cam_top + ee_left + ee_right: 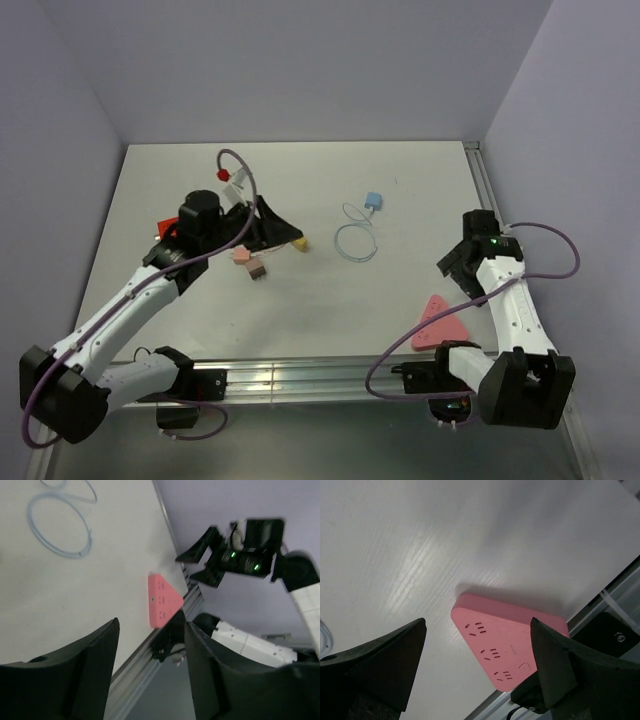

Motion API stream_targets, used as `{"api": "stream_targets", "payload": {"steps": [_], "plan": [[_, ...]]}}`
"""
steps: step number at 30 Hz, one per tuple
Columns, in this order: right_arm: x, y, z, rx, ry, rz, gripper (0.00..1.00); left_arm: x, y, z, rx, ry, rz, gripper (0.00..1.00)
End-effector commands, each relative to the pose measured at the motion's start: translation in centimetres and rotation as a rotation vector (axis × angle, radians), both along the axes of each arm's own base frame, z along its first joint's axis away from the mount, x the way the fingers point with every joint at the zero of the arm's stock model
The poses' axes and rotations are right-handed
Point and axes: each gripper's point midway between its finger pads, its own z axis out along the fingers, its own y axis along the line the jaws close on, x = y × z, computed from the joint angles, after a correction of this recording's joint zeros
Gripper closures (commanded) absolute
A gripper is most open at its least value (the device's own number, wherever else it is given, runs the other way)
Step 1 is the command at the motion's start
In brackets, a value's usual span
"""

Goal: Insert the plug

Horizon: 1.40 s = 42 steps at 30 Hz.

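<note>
The pink triangular power strip (438,322) lies near the table's front right edge. It also shows in the right wrist view (510,640), sockets up, and in the left wrist view (162,600). The light blue plug (373,200) lies mid-table with its pale cable coil (355,241) beside it; the coil also shows in the left wrist view (60,527). My right gripper (455,264) is open and empty, hovering just above and behind the strip (477,660). My left gripper (275,228) is open and empty (150,655), well left of the plug.
Small blocks lie by the left gripper: pink (241,256), brown (257,270), yellow (299,243). A red piece (160,228) sits behind the left arm. An aluminium rail (300,375) runs along the front edge.
</note>
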Motion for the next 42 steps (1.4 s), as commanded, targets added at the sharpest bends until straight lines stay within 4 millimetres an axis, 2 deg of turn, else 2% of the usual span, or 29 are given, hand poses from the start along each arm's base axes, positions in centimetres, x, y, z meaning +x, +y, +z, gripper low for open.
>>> {"api": "stream_targets", "payload": {"steps": [1, 2, 3, 4, 5, 6, 7, 8, 9, 11, 12, 13, 14, 16, 17, 18, 23, 26, 29, 35, 38, 42], "plan": [[1.1, -1.6, 2.7, -0.011, -0.063, -0.024, 0.09, -1.0, -4.5, -1.3, 0.025, -0.024, -0.162, 0.42], [1.3, -2.3, 3.5, -0.01, -0.078, -0.055, 0.09, -2.5, -6.4, -1.9, 0.034, -0.02, -0.223, 0.43], [2.0, -2.7, 5.3, -0.013, -0.124, -0.063, 0.09, -2.7, -7.8, -3.1, 0.05, 0.001, -0.25, 0.43], [2.5, -3.0, 6.3, -0.012, -0.153, -0.065, 0.09, -3.4, -9.1, -3.4, 0.04, -0.002, -0.294, 0.43], [3.1, -2.9, 7.4, 0.006, -0.192, -0.059, 0.09, -5.2, -10.8, -3.8, 0.03, -0.003, -0.364, 0.44], [4.0, -3.8, 9.7, -0.013, -0.258, -0.072, 0.09, -5.4, -12.4, -4.5, 0.019, 0.011, -0.393, 0.48], [4.4, -4.1, 10.6, -0.016, -0.285, -0.079, 0.09, -6.0, -13.4, -4.7, 0.008, 0.009, -0.429, 0.51], [5.0, -3.9, 11.6, 0.001, -0.317, -0.075, 0.09, -7.6, -14.9, -4.9, 0.002, 0.006, -0.487, 0.6], [5.6, -4.1, 13.1, 0.002, -0.363, -0.069, 0.09, -7.8, -16.7, -5.6, -0.005, 0.007, -0.521, 0.64], [6.3, -3.6, 14.1, 0.027, -0.404, -0.055, 0.09, -10.7, -19.1, -5.9, -0.035, 0.022, -0.652, 0.77], [6.8, -3.0, 14.7, 0.062, -0.436, -0.041, 0.09, -10.8, -20.7, -6.8, -0.034, 0.029, -0.676, 0.95], [7.0, -2.7, 14.9, 0.077, -0.447, -0.033, 0.09, -11.3, -21.7, -7.1, -0.031, 0.021, -0.695, 1.0], [7.3, -2.4, 15.2, 0.09, -0.468, -0.026, 0.09, -12.4, -22.9, -7.6, -0.022, -0.004, -0.723, 1.0], [7.3, -1.6, 15.2, 0.126, -0.493, -0.005, 0.09, -13.3, -25.1, -9.0, -0.018, -0.021, -0.756, 1.0], [7.4, -1.5, 15.1, 0.131, -0.499, -0.002, 0.09, -14.7, -25.9, -9.6, -0.016, -0.016, -0.794, 1.0], [7.3, -1.4, 14.8, 0.135, -0.498, 0.0, 0.09, -14.9, -26.9, -10.9, -0.006, 0.004, -0.804, 1.0], [7.3, -0.8, 14.9, 0.152, -0.521, 0.028, 0.09, -16.1, -29.5, -14.2, 0.076, 0.034, -0.816, 1.0], [7.6, -0.2, 15.2, 0.186, -0.545, 0.041, 0.09, -16.1, -31.7, -15.2, 0.118, -0.005, -0.799, 1.0], [7.6, 0.4, 15.5, 0.213, -0.559, 0.056, 0.09, -16.1, -32.7, -15.8, 0.133, 0.004, -0.785, 0.99], [7.3, 0.6, 15.9, 0.209, -0.587, 0.059, 0.09, -16.3, -34.3, -19.2, 0.177, 0.047, -0.771, 1.0], [7.3, 0.8, 15.6, 0.217, -0.589, 0.064, 0.09, -17.1, -34.6, -20.1, 0.177, 0.058, -0.783, 1.0], [7.3, 0.9, 15.3, 0.223, -0.592, 0.063, 0.09, -16.9, -34.9, -21.4, 0.21, 0.064, -0.771, 1.0]]}}
